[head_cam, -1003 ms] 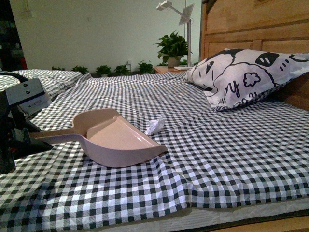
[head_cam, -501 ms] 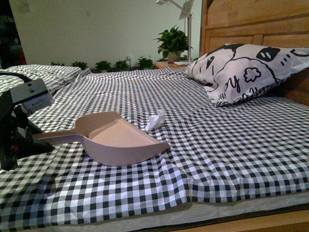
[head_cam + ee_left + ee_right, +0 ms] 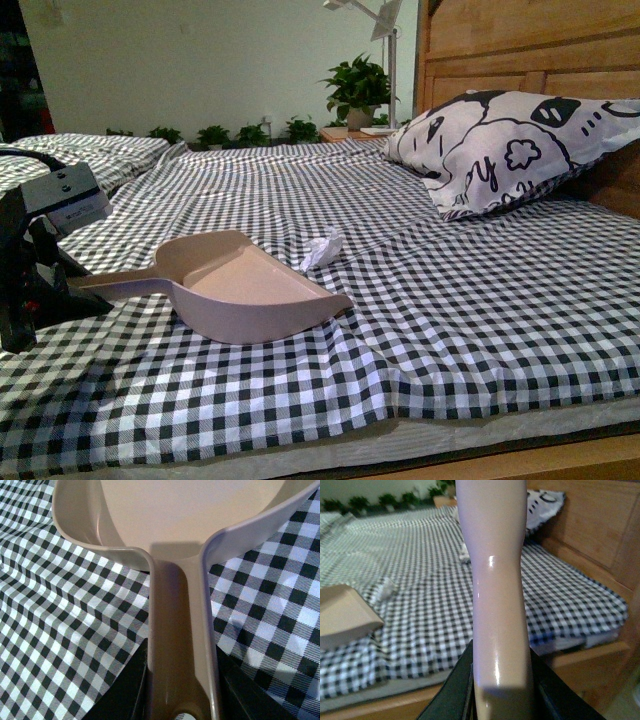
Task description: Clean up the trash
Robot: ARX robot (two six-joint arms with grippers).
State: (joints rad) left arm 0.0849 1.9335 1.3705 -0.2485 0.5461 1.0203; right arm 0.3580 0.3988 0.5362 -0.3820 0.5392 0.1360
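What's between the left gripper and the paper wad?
Front view: only the pink dustpan, its handle in the left gripper; the wad lies just past the pan's far edge.

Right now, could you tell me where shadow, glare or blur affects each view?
Front view: dim with a greenish cast, far left nearly black; the trash wad is legible. Left wrist view: a shadow falls where the dustpan meets its handle. Right wrist view: glare streaks on the pink handle; the bed behind is soft.

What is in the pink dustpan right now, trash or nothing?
Empty. The dustpan shows a bare inside in the front view, and the paper wad lies on the checked sheet beyond its rim.
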